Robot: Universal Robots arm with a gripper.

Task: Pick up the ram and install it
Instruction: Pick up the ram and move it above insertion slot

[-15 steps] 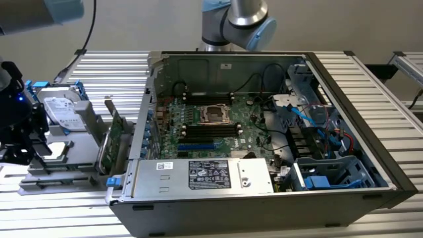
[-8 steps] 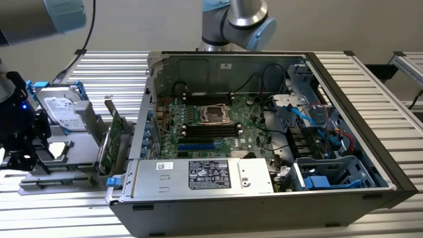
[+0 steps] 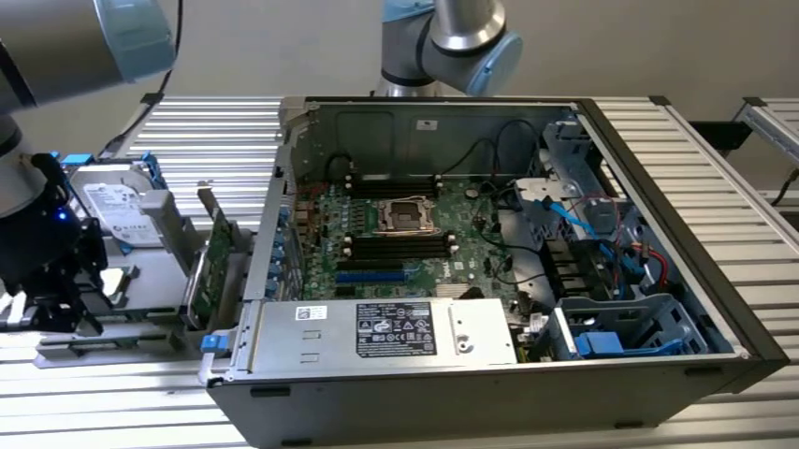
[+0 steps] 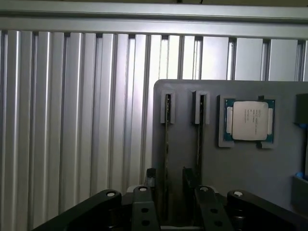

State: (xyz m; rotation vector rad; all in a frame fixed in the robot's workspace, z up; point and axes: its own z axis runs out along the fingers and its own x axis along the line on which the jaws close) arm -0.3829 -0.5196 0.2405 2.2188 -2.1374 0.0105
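Note:
In the wrist view, two ram sticks stand on edge in the slots of a grey holder tray [image 4: 240,168]: one ram [image 4: 167,130] and a second ram [image 4: 199,132] beside it. My gripper [image 4: 169,185] is open just above the tray, with one dark finger [image 4: 150,179] on each side of the first stick and a gap left to it. In the exterior view, the gripper [image 3: 50,304] hangs over the tray [image 3: 119,348] at the exterior view's left. The black memory slots [image 3: 397,246] lie on the motherboard inside the open computer case [image 3: 649,234].
A processor chip [image 4: 250,120] sits in a recess of the tray beside the sticks. A silver hard drive with blue rails [image 3: 119,210] and an upright green expansion card [image 3: 216,257] stand in the tray too. Ribbed aluminium table [image 3: 187,131] lies all around.

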